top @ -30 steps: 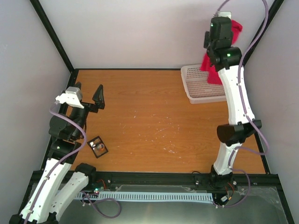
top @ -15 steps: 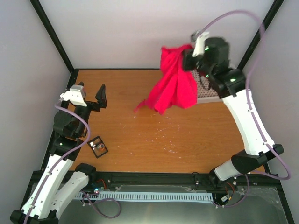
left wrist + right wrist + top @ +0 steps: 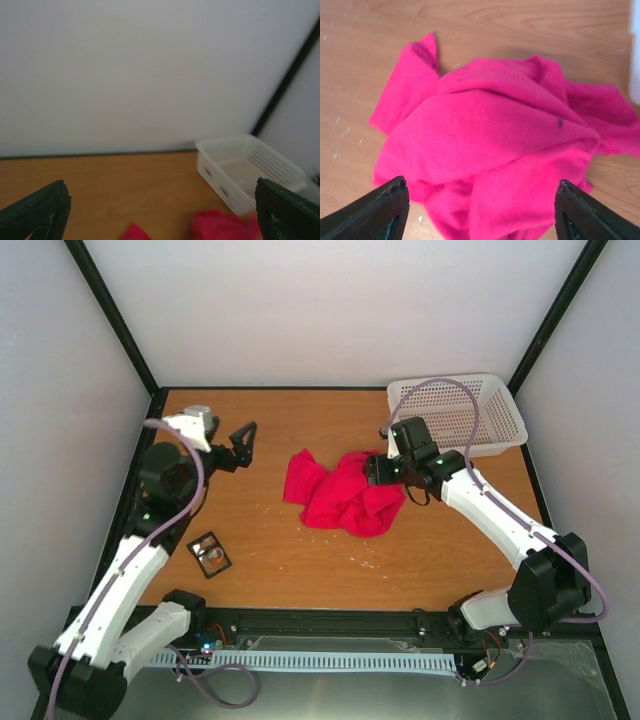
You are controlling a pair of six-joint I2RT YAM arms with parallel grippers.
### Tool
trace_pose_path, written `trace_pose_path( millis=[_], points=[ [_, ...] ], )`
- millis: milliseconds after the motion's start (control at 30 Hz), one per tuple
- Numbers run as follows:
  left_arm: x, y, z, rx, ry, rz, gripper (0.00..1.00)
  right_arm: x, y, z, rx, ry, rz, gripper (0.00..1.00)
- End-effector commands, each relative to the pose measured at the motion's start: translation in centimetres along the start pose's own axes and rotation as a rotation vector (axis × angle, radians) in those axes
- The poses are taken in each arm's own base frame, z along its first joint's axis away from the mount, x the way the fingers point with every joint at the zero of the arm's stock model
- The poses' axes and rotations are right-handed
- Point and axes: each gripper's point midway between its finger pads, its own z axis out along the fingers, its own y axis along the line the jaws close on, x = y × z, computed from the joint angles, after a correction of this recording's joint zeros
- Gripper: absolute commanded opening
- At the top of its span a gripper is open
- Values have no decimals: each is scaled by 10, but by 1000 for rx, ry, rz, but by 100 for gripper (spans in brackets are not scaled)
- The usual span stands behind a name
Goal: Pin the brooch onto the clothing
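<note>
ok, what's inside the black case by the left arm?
The brooch, a tiny pale round thing with a brownish spot, lies inside the case. Its underside and pin are covered, and it is too small to tell more.

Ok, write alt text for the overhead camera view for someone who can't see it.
A crumpled red T-shirt lies in a heap on the wooden table, the right pincer open over its right edge. The left pincer hovers open and empty to its left; a white basket sits far right, a small black case near left.
</note>
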Motion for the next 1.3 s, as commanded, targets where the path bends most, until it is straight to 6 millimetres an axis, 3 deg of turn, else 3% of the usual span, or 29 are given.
trace_pose_path(
  millis=[0,133,200,300,400,433,567,633,667,800,867,933,1033,1100,1167,1233,1267],
  points=[
    [72,-28,35,220,284,-117,100,-29,-30,1,141,-116,-6,83],
    [125,-38,84,321,549,-122,100,-16,-53,16,186,-55,44,89],
    [147,-49,108,376,631,-106,100,-1,-73,25,112,-26,158,89],
    [176,-68,143,471,720,-109,100,9,-87,30,-20,-56,276,88],
    [207,-102,172,561,818,-81,100,19,-74,39,-162,-30,303,88],
    [233,-111,176,578,878,-72,100,23,-70,46,-201,-13,316,87],
    [290,-137,169,593,1013,-63,99,42,-55,67,-338,56,349,77],
    [299,-141,160,608,1034,-100,92,47,-44,72,-416,88,355,58],
    [297,-143,155,616,1030,-115,84,47,-41,72,-440,95,355,47],
    [267,-148,143,620,979,-119,44,30,-27,52,-510,45,328,5],
    [238,-152,140,612,929,-99,19,14,-20,34,-525,11,291,3],
    [198,-156,138,594,851,-62,4,-7,-18,11,-483,-35,241,3],
    [125,-162,127,570,706,17,1,-42,-11,-40,-422,-139,142,3],
    [66,-168,109,565,576,76,1,-63,1,-80,-421,-222,78,3],
    [19,-170,92,547,462,108,1,-75,15,-118,-445,-291,24,3],
    [-16,-174,72,556,369,130,1,-80,36,-155,-521,-348,-42,3],
    [-27,-174,63,560,337,139,10,-80,46,-171,-561,-365,-72,2]
  ],
)
